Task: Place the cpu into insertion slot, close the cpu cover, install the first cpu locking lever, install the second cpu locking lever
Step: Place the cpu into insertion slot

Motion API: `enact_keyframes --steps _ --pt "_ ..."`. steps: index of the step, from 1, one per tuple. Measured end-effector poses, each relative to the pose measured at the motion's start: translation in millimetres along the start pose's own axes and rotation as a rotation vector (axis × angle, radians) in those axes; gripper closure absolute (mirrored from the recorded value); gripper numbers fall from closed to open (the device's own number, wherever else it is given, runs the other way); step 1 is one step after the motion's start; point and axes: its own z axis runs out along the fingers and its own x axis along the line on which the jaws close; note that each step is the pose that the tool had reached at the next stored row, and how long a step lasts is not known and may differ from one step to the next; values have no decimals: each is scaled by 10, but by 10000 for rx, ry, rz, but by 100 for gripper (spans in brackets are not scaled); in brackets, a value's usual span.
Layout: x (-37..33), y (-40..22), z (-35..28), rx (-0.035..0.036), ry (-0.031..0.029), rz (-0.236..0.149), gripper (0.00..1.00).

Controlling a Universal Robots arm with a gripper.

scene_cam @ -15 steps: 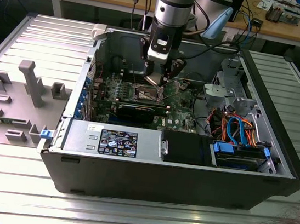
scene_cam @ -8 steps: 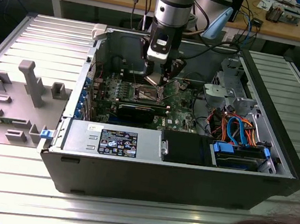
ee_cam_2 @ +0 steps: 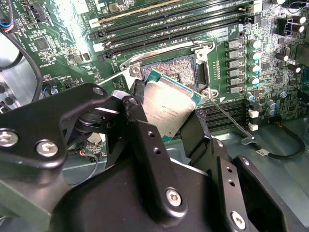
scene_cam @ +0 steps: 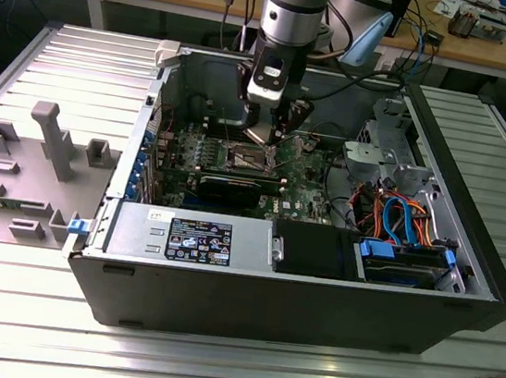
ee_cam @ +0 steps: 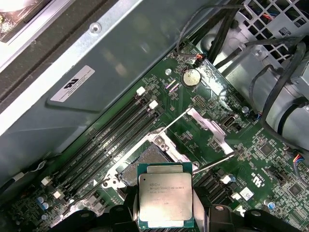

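One cpu [ee_cam: 165, 195], clenched in my claw [ee_cam_2: 166, 113], hung just over the insertion slot [ee_cam: 145, 163], unseated; I judged squaring its edges with that slot and lowering flat mattered.

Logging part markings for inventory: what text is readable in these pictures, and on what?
cpu: etched lines on its metal top, too small to read.
White label on the case wall: too small to read.
Power-supply label: too small to read.
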Motion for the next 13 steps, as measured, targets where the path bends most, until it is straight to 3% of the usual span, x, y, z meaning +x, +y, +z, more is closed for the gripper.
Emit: enact_keyframes --steps 13 --pt "0 0 3 -2 0 144 46"
